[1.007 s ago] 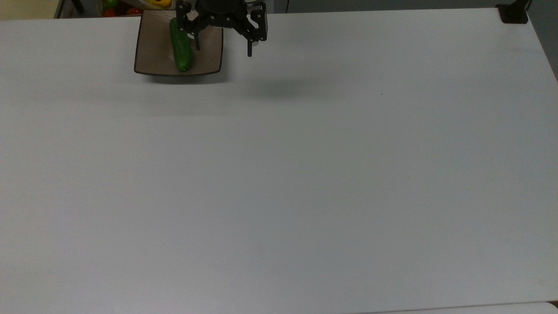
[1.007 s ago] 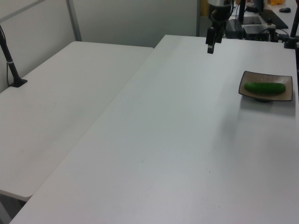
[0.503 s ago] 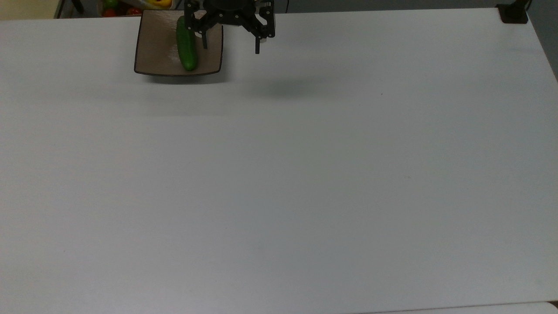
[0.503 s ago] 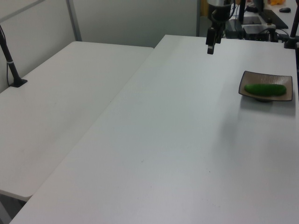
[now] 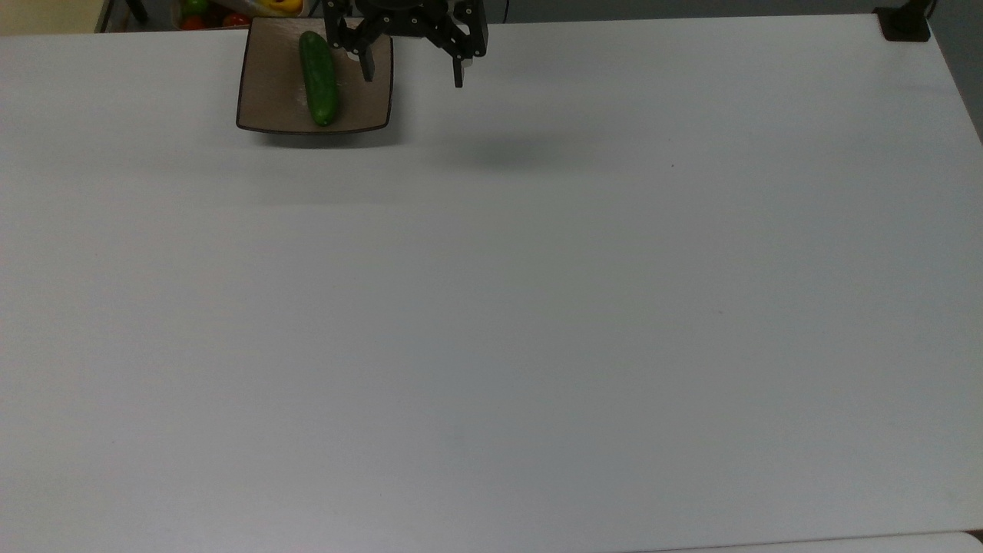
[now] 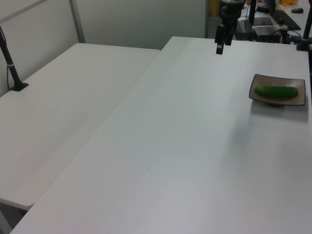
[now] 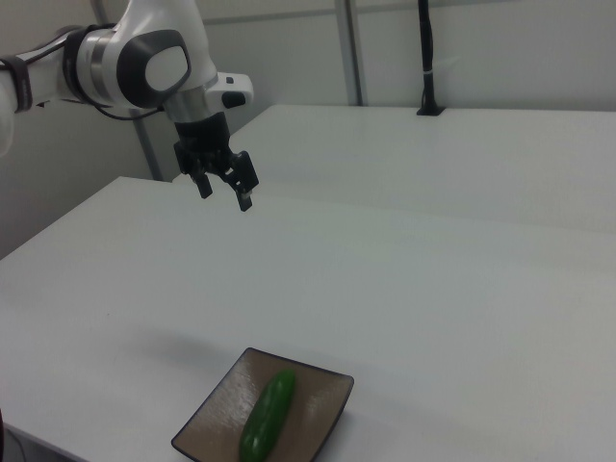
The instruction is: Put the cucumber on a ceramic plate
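Note:
The dark green cucumber (image 5: 318, 77) lies flat on the square brown ceramic plate (image 5: 269, 84) near the table's far edge in the top view's upper left; both also show at the left view's right, cucumber (image 6: 276, 91) on plate (image 6: 300, 86), and at the right view's bottom, cucumber (image 7: 268, 416) on plate (image 7: 214, 417). My gripper (image 5: 413, 75) hangs open and empty high above the table, off to the plate's right in the top view. It shows raised in the right view too (image 7: 224, 192), well clear of the plate, and in the left view (image 6: 220, 45).
The wide white table (image 5: 491, 307) stretches bare below the plate. A second white table (image 6: 63, 107) stands at the left view's left with a black post (image 6: 10, 63). Colourful items (image 5: 223, 9) sit beyond the far edge. A black mount (image 5: 905, 23) occupies the top view's upper right corner.
The gripper has risen and drifted slightly right in the top view, away from the plate. The cucumber rocked on the plate and lies near its earlier spot.

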Robot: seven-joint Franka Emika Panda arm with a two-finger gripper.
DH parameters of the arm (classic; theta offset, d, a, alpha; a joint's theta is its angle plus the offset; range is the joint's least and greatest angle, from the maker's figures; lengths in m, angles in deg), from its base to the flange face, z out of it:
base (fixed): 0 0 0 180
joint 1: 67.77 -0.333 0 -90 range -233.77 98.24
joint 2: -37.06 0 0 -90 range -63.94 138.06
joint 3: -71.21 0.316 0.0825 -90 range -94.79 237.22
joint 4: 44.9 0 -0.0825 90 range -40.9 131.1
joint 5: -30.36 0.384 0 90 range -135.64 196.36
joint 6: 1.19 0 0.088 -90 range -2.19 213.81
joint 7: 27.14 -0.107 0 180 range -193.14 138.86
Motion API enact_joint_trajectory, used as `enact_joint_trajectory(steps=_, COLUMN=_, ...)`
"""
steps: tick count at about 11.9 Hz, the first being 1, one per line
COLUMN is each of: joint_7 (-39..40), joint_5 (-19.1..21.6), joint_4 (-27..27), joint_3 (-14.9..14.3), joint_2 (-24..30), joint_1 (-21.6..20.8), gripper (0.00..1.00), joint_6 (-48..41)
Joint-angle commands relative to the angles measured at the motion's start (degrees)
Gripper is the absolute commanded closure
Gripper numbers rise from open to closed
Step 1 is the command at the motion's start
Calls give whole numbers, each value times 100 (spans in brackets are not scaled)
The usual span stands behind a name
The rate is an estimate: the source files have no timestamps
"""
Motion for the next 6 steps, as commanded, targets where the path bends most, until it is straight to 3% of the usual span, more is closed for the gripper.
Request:
enact_joint_trajectory(steps=1, joint_7=398, joint_5=-99, joint_4=33, joint_3=-82, joint_2=109, joint_1=-66, gripper=0, joint_6=-179)
enact_joint_trajectory(steps=6, joint_7=549, joint_5=-117, joint_4=33, joint_3=-82, joint_2=144, joint_1=-75, gripper=0, joint_6=-478)
